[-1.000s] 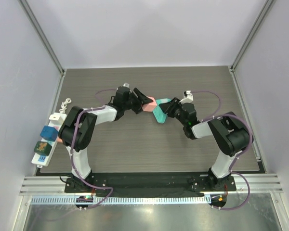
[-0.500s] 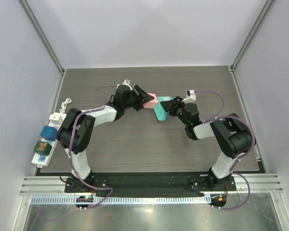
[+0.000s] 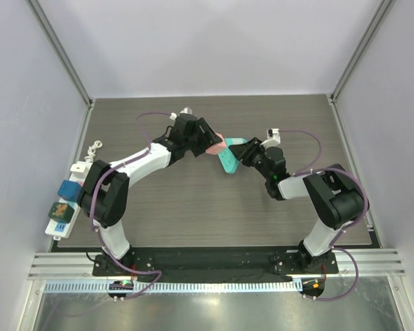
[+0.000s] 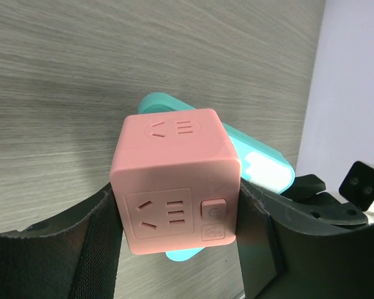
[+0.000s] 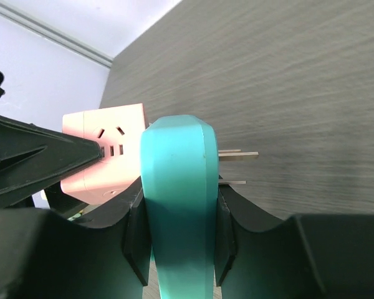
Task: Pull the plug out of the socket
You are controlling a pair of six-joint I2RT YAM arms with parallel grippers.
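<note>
Table: dark wood-grain table (image 3: 193, 214) filling the middle of the overhead view, with my two arm bases at its bottom edge.

Power strip: a white power strip (image 3: 76, 171) lies along the left edge of the overhead view. It carries other plugs and is well apart from both my grippers.

Left gripper: my left gripper (image 4: 177, 240) is clamped on the pink socket cube (image 4: 174, 180), one finger on each side face. In the overhead view it sits just left of centre, in the upper half.

Right gripper: my right gripper (image 5: 179, 230) is clamped across the narrow sides of the teal plug (image 5: 174, 187). In the overhead view it sits just right of centre.

Teal plug: held above the table. In the overhead view its long axis runs from upper right down to lower left.

Key relation: in the overhead view the cube is at the plug's upper left, and the two look as if they touch. I cannot tell whether there is a gap.

Prongs: three metal prongs (image 5: 237, 154) stick out bare from the plug, toward the right of my right wrist view. They are on the side turned away from the cube.

Judgement: even with bare pins, the plug may still be joined to the socket. Each arm already holds its own piece, so drawing the hands apart would settle it.
</note>
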